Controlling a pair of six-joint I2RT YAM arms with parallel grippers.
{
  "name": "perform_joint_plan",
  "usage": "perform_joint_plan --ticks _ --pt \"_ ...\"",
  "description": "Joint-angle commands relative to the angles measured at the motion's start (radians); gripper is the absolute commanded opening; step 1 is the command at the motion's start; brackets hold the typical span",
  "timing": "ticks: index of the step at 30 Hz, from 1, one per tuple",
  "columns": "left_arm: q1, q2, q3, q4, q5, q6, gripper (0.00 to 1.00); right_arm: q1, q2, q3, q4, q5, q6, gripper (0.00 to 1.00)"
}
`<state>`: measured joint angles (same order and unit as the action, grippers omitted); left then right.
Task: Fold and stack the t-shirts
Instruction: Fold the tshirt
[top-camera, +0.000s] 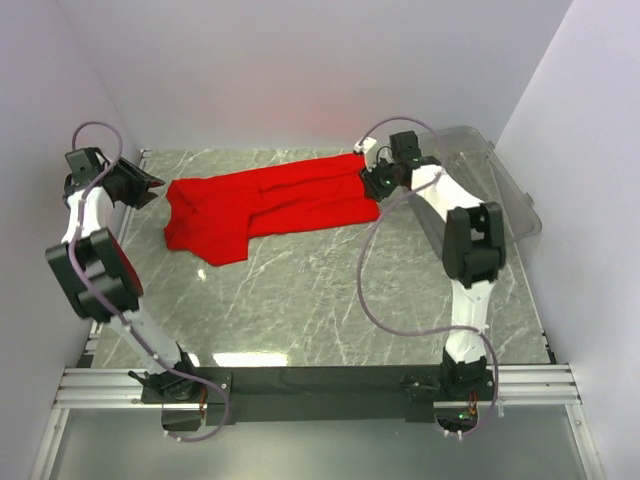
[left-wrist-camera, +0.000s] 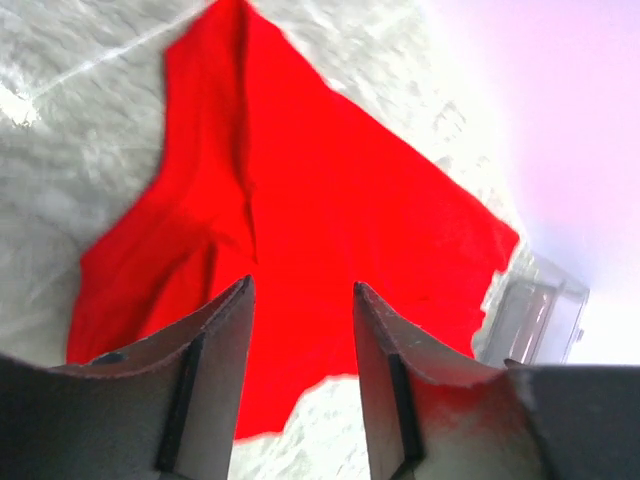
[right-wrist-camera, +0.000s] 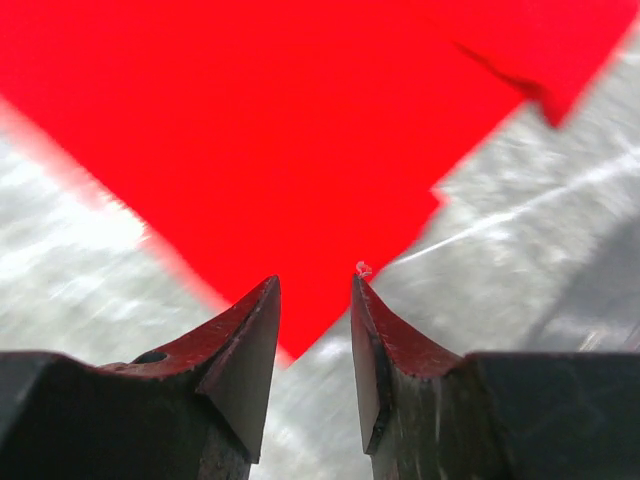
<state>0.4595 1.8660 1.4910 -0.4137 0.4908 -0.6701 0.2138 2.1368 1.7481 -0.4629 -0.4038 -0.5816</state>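
The t-shirt (top-camera: 270, 205) is lying flat on the far half of the table (top-camera: 300, 300), between the two grippers. It is a plain, bright red, soft cloth, spreading in a long band with a few shallow creases. Its left end is bunching into a thicker, lumpy fold, and its right end is running out to a thin, straight-edged corner.

The table is showing a smooth, glossy grey surface veined in white like marble, and it is reflecting the light.

The left gripper (top-camera: 150, 186) is hovering just beside the shirt's left end. In the left wrist view its grey, wedge-shaped fingers (left-wrist-camera: 232, 340) are standing apart with nothing between them, and the shirt (left-wrist-camera: 330, 230) is lying below them.

The right gripper (top-camera: 375, 180) is sitting at the shirt's right end. In the right wrist view its dark, pointed fingers (right-wrist-camera: 250, 340) are likewise standing apart and gripping nothing, with the cloth's corner (right-wrist-camera: 280, 130) lying on the table beyond the tips. Whether the tips are touching the cloth cannot be told.

A clear plastic bin (top-camera: 510, 190), hard-walled with rounded corners, is standing at the far right of the table, beside the right arm. Pale purple cables (top-camera: 375, 300) are looping along both arms.
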Motion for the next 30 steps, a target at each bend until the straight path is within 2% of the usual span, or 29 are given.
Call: perform_joint_plan --ticks 1,5,9,15,22,26,30 --pt "0.001 -0.165 -0.112 -0.005 0.003 0.089 0.52 -0.017 -0.185 -0.106 -0.025 -0.273 -0.138 0.42" --pt "-0.001 -0.328 -0.35 0.03 0.043 0.095 0.54 -0.031 -0.305 -0.234 -0.054 -0.371 -0.29 0.42" --pt "-0.024 -0.419 -0.516 0.059 0.061 0.047 0.55 -0.054 -0.319 -0.237 -0.127 -0.426 -0.32 0.42" --pt "-0.1 -0.487 -0.707 0.136 -0.001 -0.072 0.55 -0.062 -0.341 -0.262 -0.122 -0.443 -0.301 0.42" --pt "-0.189 -0.389 -0.716 0.202 -0.093 -0.125 0.54 -0.062 -0.367 -0.306 -0.109 -0.451 -0.27 0.42" --pt "-0.211 -0.297 -0.657 0.156 -0.142 -0.117 0.54 -0.062 -0.382 -0.32 -0.108 -0.444 -0.267 0.42" --pt "-0.222 -0.292 -0.64 0.078 -0.185 -0.092 0.53 -0.063 -0.388 -0.328 -0.103 -0.44 -0.262 0.42"
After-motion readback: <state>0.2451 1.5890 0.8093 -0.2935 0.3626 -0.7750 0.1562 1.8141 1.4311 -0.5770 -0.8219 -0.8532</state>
